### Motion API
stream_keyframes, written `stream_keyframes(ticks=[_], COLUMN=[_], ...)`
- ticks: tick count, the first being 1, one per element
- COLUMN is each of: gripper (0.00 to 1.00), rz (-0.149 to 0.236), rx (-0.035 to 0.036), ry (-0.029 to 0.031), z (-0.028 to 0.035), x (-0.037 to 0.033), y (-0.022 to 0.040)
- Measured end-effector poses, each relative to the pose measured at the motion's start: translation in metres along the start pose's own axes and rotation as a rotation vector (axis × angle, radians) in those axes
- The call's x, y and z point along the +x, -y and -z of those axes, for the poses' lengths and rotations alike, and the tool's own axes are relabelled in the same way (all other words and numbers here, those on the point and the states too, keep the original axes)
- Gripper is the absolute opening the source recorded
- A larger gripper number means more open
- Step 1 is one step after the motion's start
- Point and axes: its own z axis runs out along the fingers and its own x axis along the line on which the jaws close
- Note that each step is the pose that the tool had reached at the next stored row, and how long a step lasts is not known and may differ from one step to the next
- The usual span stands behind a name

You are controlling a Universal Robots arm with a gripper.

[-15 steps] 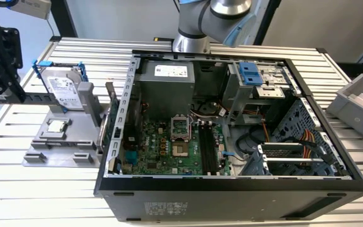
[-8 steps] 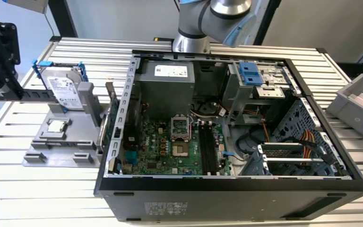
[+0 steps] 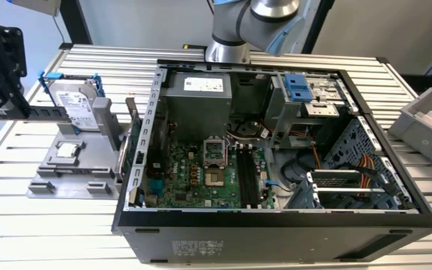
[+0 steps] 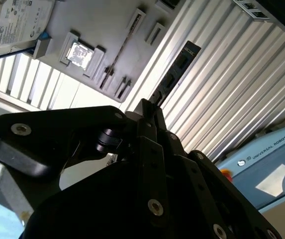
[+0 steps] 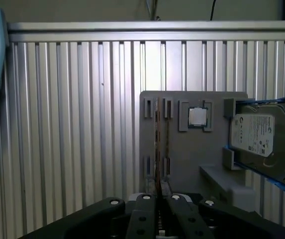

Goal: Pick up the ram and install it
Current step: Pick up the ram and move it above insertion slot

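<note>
In the second wrist view my gripper (image 4: 149,107) is shut on the ram (image 4: 177,69), a slim dark stick that juts out from the fingertips over the slatted table. The first wrist view shows the ram (image 5: 158,149) edge-on as a thin line rising from the gripper (image 5: 158,196), in line with the slots of the grey holder (image 5: 182,164). In the exterior view the open computer case (image 3: 276,242) lies on the table, with long black memory slots (image 3: 247,180) on its green motherboard.
The grey holder (image 3: 73,169) left of the case carries a silver hard drive in a blue frame (image 3: 73,104), a square chip (image 3: 67,151) and a green card (image 3: 133,126). A grey bin (image 3: 430,124) stands at the exterior view's right. A blue pendant (image 4: 266,169) lies nearby.
</note>
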Motion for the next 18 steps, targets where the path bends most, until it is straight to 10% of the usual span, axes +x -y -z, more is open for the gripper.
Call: stream_keyframes(ticks=[11, 18], gripper=[0.0, 0.0], rz=[0.0, 0.0], rx=[-0.0048, -0.0051], ry=[0.0, -0.0001], z=[0.0, 0.0001], x=[-0.0006, -0.0006], y=[0.021, 0.0225])
